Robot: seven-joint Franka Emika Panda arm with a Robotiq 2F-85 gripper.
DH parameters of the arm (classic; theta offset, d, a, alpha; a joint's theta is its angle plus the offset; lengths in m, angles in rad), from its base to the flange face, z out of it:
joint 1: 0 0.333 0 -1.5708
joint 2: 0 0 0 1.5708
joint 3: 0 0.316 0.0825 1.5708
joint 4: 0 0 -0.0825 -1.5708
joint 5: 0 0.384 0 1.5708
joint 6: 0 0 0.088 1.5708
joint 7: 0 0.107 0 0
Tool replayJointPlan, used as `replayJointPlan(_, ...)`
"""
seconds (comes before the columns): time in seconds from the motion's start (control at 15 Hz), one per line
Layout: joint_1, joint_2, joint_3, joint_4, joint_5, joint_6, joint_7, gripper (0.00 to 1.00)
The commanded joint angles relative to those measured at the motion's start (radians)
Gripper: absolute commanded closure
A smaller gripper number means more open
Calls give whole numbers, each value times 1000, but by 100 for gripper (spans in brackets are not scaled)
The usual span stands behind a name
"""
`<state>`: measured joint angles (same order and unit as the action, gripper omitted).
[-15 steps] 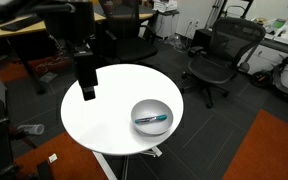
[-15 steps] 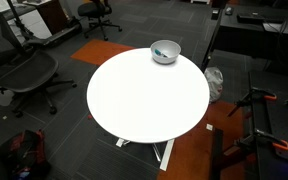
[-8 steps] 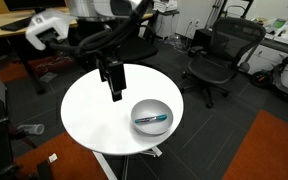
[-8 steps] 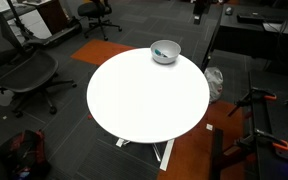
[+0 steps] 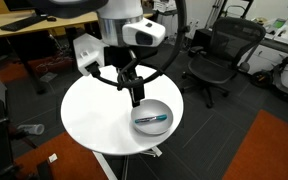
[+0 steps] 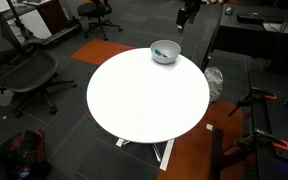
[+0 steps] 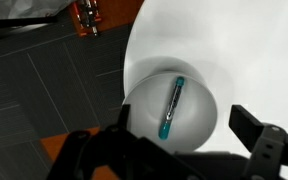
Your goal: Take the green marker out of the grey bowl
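The grey bowl stands near the edge of the white round table; it also shows in an exterior view and in the wrist view. The green marker lies inside it, seen in the wrist view as a teal stick with a dark middle. My gripper hangs well above the table beside the bowl's rim, open and empty. In the wrist view the gripper has its dark fingers spread wide, with the bowl between them. In an exterior view the gripper is above and behind the bowl.
Black office chairs stand round the table. A desk is behind the arm. Orange carpet patches lie on the dark floor. Red-and-black gear sits on the floor by the table's edge.
The arm has moved a little way down and toward the bowl. The gripper now hangs next to the bowl. The bowl and marker have not moved.
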<state>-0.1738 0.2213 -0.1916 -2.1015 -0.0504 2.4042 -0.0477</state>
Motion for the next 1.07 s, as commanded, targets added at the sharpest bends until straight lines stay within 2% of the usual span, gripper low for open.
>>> replayJointPlan(0.0, -12, 98, 12, 84, 47, 33, 31, 0)
replayJointPlan(0.47, -23, 259, 19, 211, 112, 52, 55, 0)
replayJointPlan(1.0, -19, 396, 14, 322, 110, 47, 135, 0)
